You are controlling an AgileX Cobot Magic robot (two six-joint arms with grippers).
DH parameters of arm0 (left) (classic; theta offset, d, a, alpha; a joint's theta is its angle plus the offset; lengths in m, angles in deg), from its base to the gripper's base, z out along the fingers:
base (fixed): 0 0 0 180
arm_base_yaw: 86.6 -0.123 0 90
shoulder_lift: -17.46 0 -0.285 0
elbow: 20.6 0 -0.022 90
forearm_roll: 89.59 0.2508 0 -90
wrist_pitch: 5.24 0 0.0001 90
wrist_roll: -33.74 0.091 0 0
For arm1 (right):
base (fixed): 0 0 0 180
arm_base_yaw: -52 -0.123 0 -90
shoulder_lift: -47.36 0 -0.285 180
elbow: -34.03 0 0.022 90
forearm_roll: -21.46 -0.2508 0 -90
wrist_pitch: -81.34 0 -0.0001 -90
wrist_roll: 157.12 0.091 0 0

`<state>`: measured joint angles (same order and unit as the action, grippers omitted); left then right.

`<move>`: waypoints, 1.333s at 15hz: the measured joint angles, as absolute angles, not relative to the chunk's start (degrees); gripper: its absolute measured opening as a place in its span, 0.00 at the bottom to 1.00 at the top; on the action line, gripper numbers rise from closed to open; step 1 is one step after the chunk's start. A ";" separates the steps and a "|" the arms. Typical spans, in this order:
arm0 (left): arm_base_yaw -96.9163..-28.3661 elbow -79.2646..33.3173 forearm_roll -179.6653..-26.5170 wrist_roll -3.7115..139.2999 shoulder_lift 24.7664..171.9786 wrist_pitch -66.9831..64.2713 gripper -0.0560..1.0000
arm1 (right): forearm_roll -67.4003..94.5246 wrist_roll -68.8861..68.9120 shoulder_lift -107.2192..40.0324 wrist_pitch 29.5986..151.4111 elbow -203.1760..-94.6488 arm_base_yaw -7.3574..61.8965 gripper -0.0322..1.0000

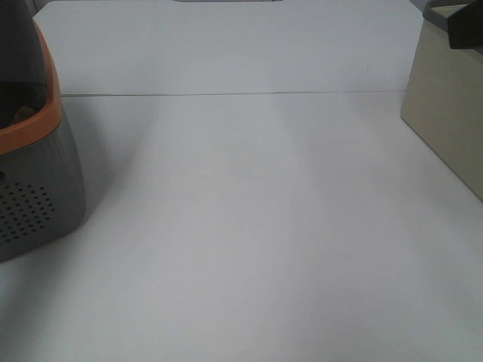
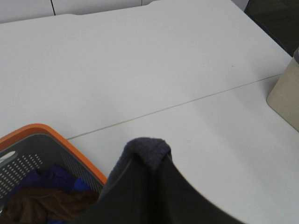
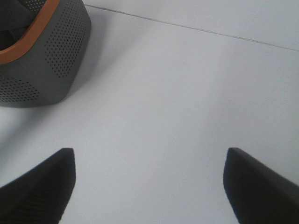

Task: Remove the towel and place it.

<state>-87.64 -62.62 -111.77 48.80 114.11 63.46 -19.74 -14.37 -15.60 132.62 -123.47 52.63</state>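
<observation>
The towel (image 2: 148,186) is a dark charcoal plush cloth. In the left wrist view it hangs bunched up close to the camera, above the near corner of the grey basket (image 2: 32,156) with the orange rim. My left gripper is shut on the towel, and its fingers are hidden under the cloth. In the high view a dark mass (image 1: 16,53) rises above the basket (image 1: 38,196) at the far left edge. My right gripper (image 3: 149,182) is open and empty, with its fingers wide apart above bare table, to the right of the basket (image 3: 51,60).
Purple-blue and brown cloths (image 2: 42,196) lie inside the basket. A beige box (image 1: 449,113) stands at the right edge of the white table (image 1: 249,226), with a dark object (image 1: 464,26) above it. A seam line crosses the table.
</observation>
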 joint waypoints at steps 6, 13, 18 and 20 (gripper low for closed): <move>-78.70 -66.63 -110.74 49.26 119.50 56.81 0.05 | -15.10 -14.31 -27.35 122.65 -128.34 37.90 0.78; -74.52 -69.95 -109.93 49.66 125.68 47.13 0.05 | -9.60 -4.45 -41.50 100.13 -134.35 19.57 0.77; -74.52 -69.95 -109.82 49.66 127.69 45.01 0.05 | -10.46 -0.85 -53.02 89.02 -141.52 13.50 0.77; -74.52 -69.95 -109.82 49.66 127.69 45.01 0.05 | -11.60 0.42 -56.68 87.47 -144.55 13.32 0.77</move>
<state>-74.52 -69.95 -109.82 49.66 127.69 45.01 -11.60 0.42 -56.68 87.47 -144.55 13.32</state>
